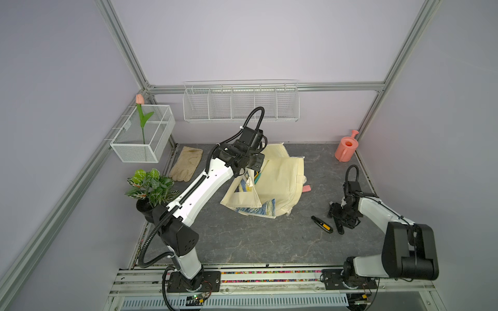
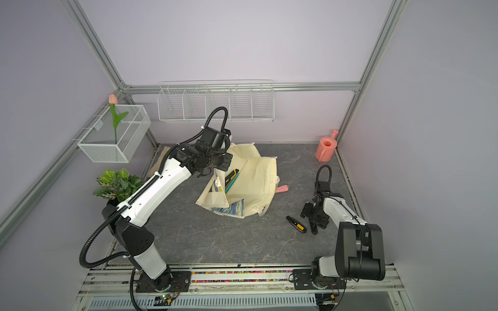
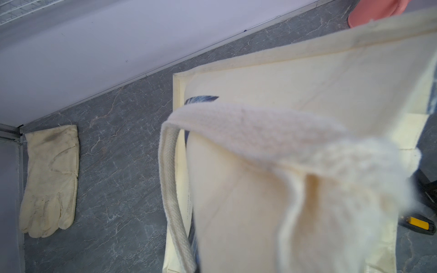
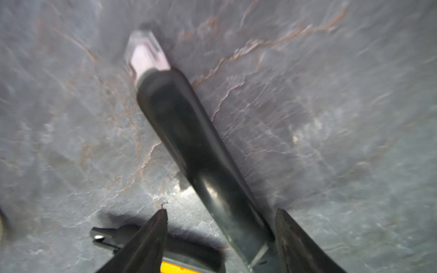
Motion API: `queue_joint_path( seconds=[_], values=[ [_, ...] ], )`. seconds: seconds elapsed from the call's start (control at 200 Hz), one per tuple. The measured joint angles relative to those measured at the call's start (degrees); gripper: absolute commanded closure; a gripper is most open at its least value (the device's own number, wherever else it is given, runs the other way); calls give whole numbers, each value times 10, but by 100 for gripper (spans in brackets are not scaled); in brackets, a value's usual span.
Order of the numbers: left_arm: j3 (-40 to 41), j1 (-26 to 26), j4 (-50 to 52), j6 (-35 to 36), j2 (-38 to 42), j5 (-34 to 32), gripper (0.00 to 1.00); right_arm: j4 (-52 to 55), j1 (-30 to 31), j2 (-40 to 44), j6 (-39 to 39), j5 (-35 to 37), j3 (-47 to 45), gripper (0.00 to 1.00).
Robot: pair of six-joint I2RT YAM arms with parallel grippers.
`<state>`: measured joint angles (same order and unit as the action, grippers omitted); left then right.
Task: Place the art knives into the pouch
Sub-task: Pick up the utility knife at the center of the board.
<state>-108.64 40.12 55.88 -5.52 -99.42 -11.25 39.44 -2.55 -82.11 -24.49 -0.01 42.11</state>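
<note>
The right gripper [image 4: 220, 210] hangs low over the grey marbled tabletop [image 1: 242, 242], its jaws apart and straddling the art knife [image 4: 201, 146]. The knife, a dark-handled tool with a pale translucent cap, lies flat on the tabletop at about 4 o'clock from the pouch [image 1: 283, 175], well outside it. Whether either jaw touches the handle cannot be told through the blur. A black-and-yellow cutter [image 1: 322, 224] lies just beside the knife. At centre, the left gripper [image 1: 256, 161] has its jaws together on the pouch's cream strap [image 3: 236, 127], holding the bag's mouth raised. A second black-and-yellow cutter [image 2: 231, 175] shows inside the opening. Beige gloves [image 1: 186, 163] lie at 10 o'clock from the pouch, and a pink watering can [image 1: 345, 149] stands at 2 o'clock by the back wall.
</note>
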Motion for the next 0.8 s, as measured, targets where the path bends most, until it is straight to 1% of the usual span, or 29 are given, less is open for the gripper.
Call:
queue_joint_path(
  seconds=[0.175,0.29,0.35,0.415,0.5,0.55,0.625,0.8],
  values=[
    [16,0,-9,0,3,2,100,0,12,-7,1,14,5,29],
    [22,0,-11,0,3,2,100,-1,14,-8,1,20,5,35],
    [22,0,-12,0,3,4,100,-1,16,-10,3,25,6,43],
    [22,0,-12,0,3,5,100,-2,18,-11,3,31,7,48],
    [22,0,-12,0,3,7,100,-7,24,-12,1,39,7,50],
    [22,0,-12,0,3,8,100,-8,28,-14,1,44,7,54],
    [22,0,-12,0,3,9,100,-8,33,-18,1,50,11,56],
    [21,0,-11,0,3,10,100,-16,37,-38,3,52,31,57]
  ],
)
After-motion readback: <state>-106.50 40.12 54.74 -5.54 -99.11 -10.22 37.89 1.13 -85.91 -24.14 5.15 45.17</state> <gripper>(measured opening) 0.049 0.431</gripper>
